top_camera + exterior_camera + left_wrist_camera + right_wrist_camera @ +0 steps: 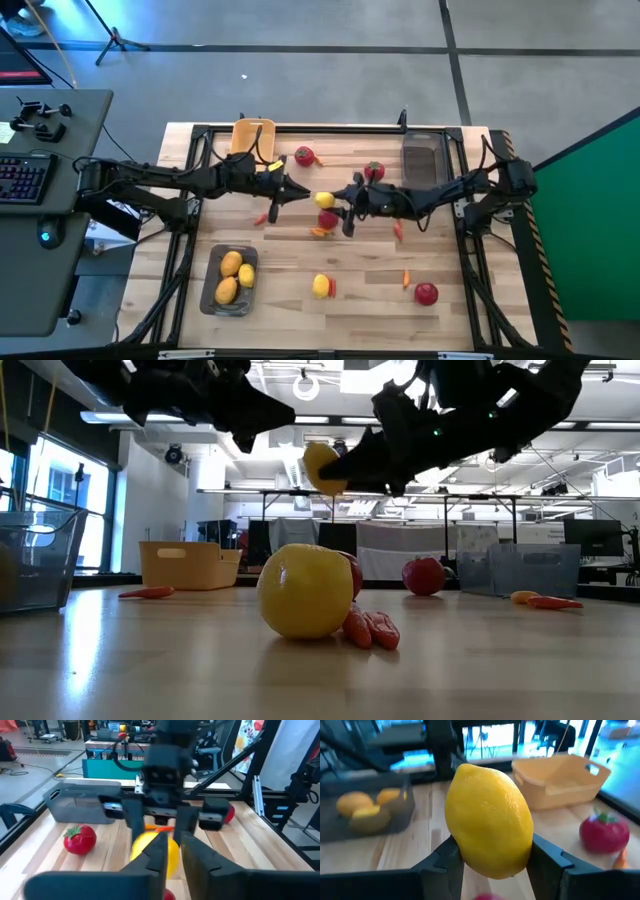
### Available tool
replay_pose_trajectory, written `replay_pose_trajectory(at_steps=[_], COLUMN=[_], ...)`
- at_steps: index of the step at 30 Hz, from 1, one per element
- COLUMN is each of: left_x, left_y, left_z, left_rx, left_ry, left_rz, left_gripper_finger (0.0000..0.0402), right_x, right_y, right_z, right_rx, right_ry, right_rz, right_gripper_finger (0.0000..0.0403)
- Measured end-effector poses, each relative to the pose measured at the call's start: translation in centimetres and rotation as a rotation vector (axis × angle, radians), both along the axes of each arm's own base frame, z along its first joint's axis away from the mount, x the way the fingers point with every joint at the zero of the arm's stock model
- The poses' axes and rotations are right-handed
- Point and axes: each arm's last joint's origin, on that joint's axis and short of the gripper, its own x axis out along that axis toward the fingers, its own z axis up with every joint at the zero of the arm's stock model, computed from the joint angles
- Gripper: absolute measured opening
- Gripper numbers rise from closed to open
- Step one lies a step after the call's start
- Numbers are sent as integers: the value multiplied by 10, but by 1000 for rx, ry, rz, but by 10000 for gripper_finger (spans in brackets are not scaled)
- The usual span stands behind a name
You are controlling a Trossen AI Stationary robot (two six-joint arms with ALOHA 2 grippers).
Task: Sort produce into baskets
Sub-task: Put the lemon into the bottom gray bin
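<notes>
Handover step: right gripper (490, 865) clamped on lemon (489, 820) mid-table. Left gripper (172, 857) facing it, fingers nearly together; must open to receive.

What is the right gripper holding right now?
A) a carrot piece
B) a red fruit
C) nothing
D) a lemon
D: the right wrist view shows the right gripper clamped on both sides of a yellow lemon, lifted above the table.
</notes>
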Motion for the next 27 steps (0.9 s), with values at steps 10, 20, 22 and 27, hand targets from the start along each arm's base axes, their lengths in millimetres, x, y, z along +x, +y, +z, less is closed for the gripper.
replay_pose_trajectory(at_steps=[10, 20, 22, 27], left_x=[2, 7, 9, 10], left_y=[-8, -13, -13, -11], left_z=[-2, 2, 4, 4], left_rx=[73, 74, 76, 84], left_ry=[16, 24, 20, 59], left_rz=[65, 49, 54, 100], left_gripper_finger=[182, 231, 231, 230], right_x=[1, 1, 1, 2], right_y=[-10, -9, -9, -9], right_z=[5, 7, 7, 9], right_rx=[-17, -15, -15, -16], right_ry=[-50, -68, -69, -91], right_rz=[-13, -8, -8, -9], right_gripper_finger=[153, 154, 154, 154])
